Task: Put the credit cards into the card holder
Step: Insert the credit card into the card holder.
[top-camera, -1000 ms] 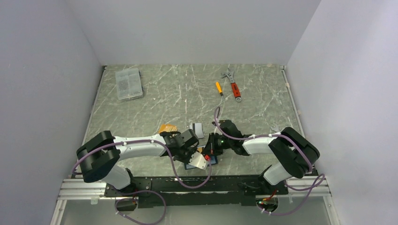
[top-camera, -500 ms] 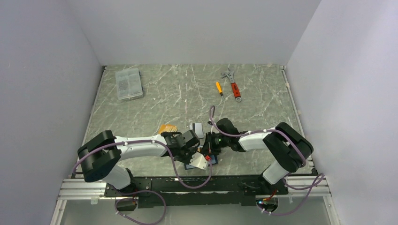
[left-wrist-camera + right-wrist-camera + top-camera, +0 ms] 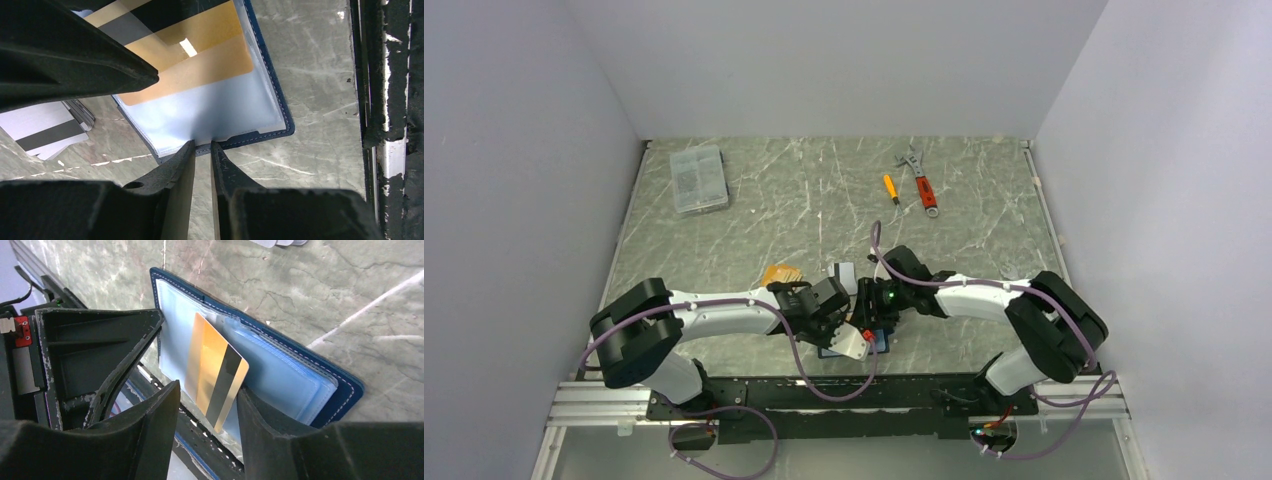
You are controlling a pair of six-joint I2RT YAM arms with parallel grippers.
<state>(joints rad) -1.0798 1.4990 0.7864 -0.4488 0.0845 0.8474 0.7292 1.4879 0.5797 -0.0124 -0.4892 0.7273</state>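
The navy card holder (image 3: pixel 345 390) lies open near the table's front edge, pale blue sleeves up; it also shows in the top view (image 3: pixel 880 340). My left gripper (image 3: pixel 202 145) is shut on the holder's near edge (image 3: pixel 260 135). An orange card with a black stripe (image 3: pixel 215 370) stands partly inside a sleeve. My right gripper (image 3: pixel 207 392) is open around the card's free end, which leans on the right finger (image 3: pixel 265 425). The same card shows in the left wrist view (image 3: pixel 200 60). A white-grey striped card (image 3: pixel 40 130) and orange cards (image 3: pixel 781 273) lie on the table.
A clear plastic box (image 3: pixel 698 178) sits at the far left. An orange-handled screwdriver (image 3: pixel 890 188) and a red wrench (image 3: pixel 921 182) lie at the far right. The black rail at the table's front edge (image 3: pixel 385 100) is close in front of the holder.
My right arm has swung its wrist slightly left, toward the holder, and its elbow has shifted. The left arm and the holder have stayed put.
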